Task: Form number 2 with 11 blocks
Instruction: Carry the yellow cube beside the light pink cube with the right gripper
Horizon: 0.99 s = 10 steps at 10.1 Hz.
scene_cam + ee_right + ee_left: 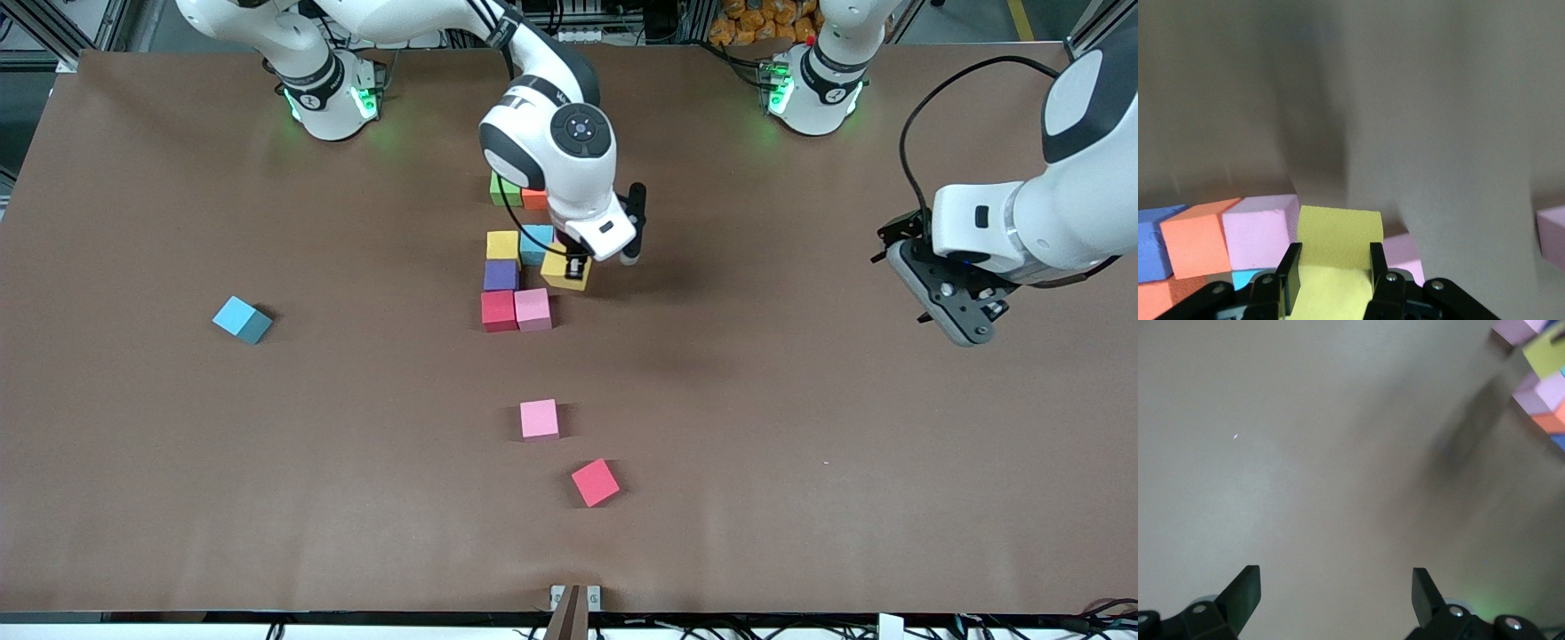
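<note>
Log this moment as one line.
right gripper: shut on yellow block, beside cluster | left gripper: open, waiting | loose: pink block, red block, light blue block

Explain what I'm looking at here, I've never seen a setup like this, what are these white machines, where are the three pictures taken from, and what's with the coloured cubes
Two white robot arms stand at a brown table. One picture looks down from a high camera facing them; the other two come from cameras on each arm's wrist. The right end effector grips a yellow block, beside a cluster of blocks mid-table. Three loose blocks lie apart: light blue toward the right arm's end, pink and red nearer the front camera. The left end effector waits open over bare table.
</note>
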### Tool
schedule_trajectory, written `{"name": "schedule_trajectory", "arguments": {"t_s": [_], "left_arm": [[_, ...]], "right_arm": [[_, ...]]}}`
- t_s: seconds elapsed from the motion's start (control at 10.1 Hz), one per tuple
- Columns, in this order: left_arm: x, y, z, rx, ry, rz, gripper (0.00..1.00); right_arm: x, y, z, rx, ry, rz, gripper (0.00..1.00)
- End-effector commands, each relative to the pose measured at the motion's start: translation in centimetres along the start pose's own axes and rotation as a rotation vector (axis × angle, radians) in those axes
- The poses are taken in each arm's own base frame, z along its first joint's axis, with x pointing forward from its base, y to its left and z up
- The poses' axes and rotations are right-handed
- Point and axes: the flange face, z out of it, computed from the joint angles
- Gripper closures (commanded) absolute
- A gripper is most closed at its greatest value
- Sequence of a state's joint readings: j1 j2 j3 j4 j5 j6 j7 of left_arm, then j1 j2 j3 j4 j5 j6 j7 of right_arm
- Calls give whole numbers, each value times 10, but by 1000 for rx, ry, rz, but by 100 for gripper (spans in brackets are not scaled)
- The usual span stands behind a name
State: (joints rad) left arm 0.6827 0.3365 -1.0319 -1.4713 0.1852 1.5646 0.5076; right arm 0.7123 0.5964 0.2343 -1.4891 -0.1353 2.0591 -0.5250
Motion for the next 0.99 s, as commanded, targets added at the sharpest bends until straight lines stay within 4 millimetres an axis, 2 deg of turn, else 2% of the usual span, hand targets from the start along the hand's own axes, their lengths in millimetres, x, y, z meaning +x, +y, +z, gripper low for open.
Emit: {"name": "schedule_trajectory", "arguments": {"t_s": [0.0, 0.1, 0.3, 0.4, 0.5, 0.7, 0.89], "left_arm": [[-5, 16, -17, 53, -29, -182, 0], [-8, 11, -18, 65, -33, -223, 0], [-10, 8, -20, 66, -29, -226, 0], [-7, 13, -27, 71, -14, -219, 0], [-10, 8, -42, 87, 14, -223, 0], [-34, -19, -46, 89, 17, -283, 0], [-30, -12, -48, 91, 22, -276, 0]], "right_arm": [[28, -14, 9, 25, 18, -121, 100], [30, -17, 9, 26, 17, -158, 100], [28, -7, 17, 26, 13, -226, 100], [27, -4, 25, 24, 2, -232, 100], [24, 2, 30, 21, -7, -233, 100], [12, 18, 38, 26, -20, -219, 100], [6, 29, 51, 22, -36, -214, 100]]}}
